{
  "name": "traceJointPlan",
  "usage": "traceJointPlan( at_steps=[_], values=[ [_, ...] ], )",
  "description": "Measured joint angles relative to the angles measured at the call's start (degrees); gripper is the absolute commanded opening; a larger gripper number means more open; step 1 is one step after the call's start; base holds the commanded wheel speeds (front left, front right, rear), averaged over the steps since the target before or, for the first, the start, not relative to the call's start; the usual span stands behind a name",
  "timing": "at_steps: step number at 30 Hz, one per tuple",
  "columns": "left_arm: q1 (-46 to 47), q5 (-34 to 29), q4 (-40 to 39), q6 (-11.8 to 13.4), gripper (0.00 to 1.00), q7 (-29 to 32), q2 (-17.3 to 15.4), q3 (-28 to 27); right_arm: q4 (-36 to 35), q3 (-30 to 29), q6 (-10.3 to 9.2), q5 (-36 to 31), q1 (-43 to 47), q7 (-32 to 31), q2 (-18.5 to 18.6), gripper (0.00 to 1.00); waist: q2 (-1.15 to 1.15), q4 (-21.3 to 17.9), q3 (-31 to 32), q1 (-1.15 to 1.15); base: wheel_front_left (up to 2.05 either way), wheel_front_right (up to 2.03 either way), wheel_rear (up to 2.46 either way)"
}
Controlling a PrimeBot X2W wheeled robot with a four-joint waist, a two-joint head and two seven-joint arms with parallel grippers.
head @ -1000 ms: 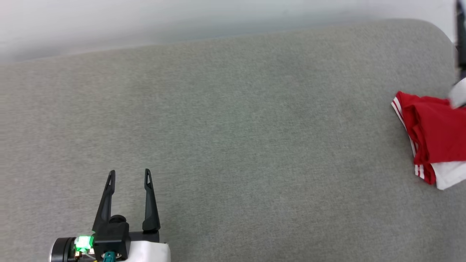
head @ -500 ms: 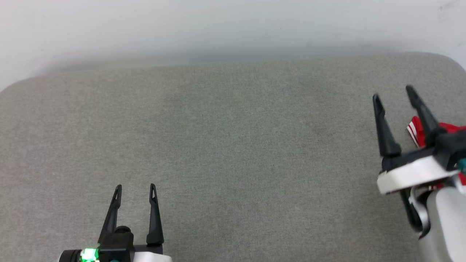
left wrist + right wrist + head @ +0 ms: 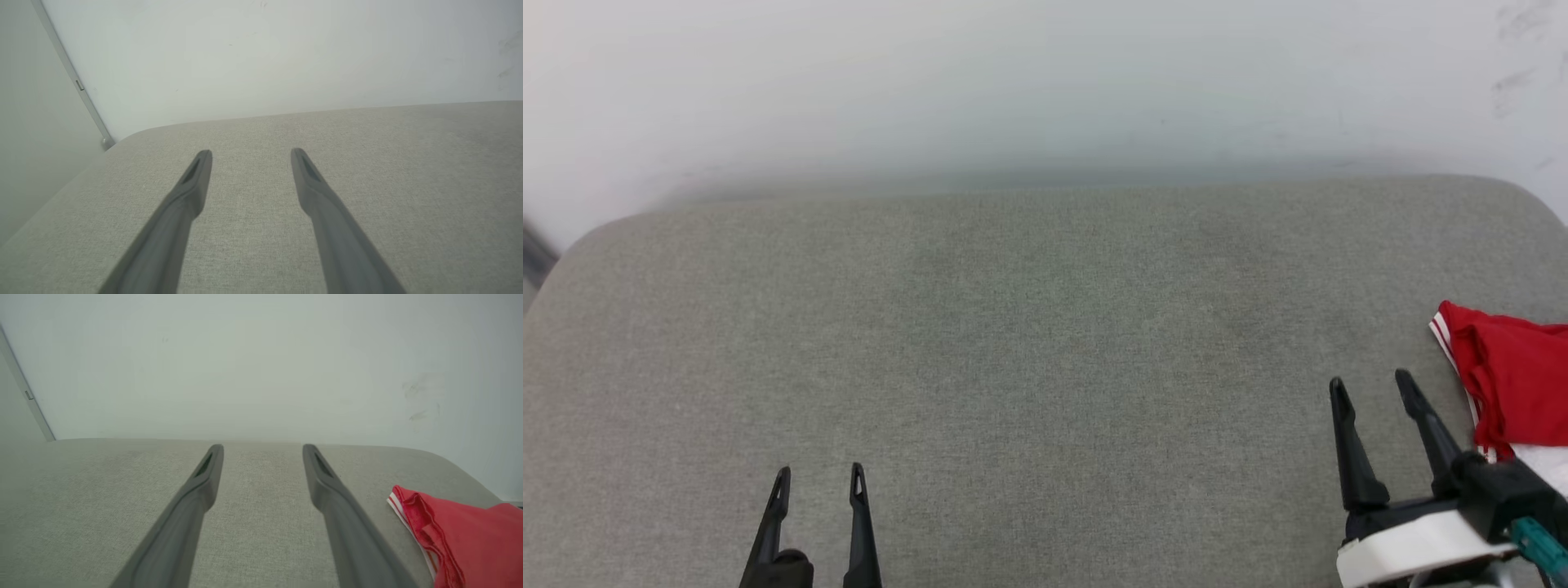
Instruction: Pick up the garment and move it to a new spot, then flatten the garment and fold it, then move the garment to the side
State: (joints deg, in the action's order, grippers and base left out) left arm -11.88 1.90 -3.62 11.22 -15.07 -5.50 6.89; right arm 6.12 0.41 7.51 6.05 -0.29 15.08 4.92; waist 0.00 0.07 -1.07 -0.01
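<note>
Right end effector point(image 3: 1370, 381) (empty) beside garment point(image 3: 1515, 376)

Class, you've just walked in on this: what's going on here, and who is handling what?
A two-armed robot faces a grey padded surface. Nothing is being handled right now: the left end effector and the right end effector are both open and empty, well above the near side. The garment, a red bundle with white trim, lies at the surface's right edge, just beside the right end effector, ungripped.
</note>
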Motion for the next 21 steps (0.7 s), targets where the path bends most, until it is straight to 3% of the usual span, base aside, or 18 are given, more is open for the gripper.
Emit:
traceJointPlan(
  at_steps=[10,20,21],
  values=[
    [-1.89,0.30,-0.14,-1.35,1.00,0.00,0.55,-1.04,-5.10,-1.82,0.00,0.05,8.10,0.00,-1.76,1.00,0.00,0.25,1.92,0.00,0.00,0.00,0.00],
    [-2.11,0.34,0.16,-2.75,1.00,0.00,1.09,-1.81,-7.12,-2.11,0.00,1.99,9.68,0.00,-1.90,1.00,0.00,0.42,2.32,0.00,0.00,0.00,0.00],
    [-2.10,0.35,0.30,-2.72,0.00,0.01,1.09,-1.80,-6.94,-2.08,0.00,1.99,9.70,-0.01,-1.90,0.00,0.00,0.46,2.31,0.00,0.00,0.00,0.00]
  ],
)
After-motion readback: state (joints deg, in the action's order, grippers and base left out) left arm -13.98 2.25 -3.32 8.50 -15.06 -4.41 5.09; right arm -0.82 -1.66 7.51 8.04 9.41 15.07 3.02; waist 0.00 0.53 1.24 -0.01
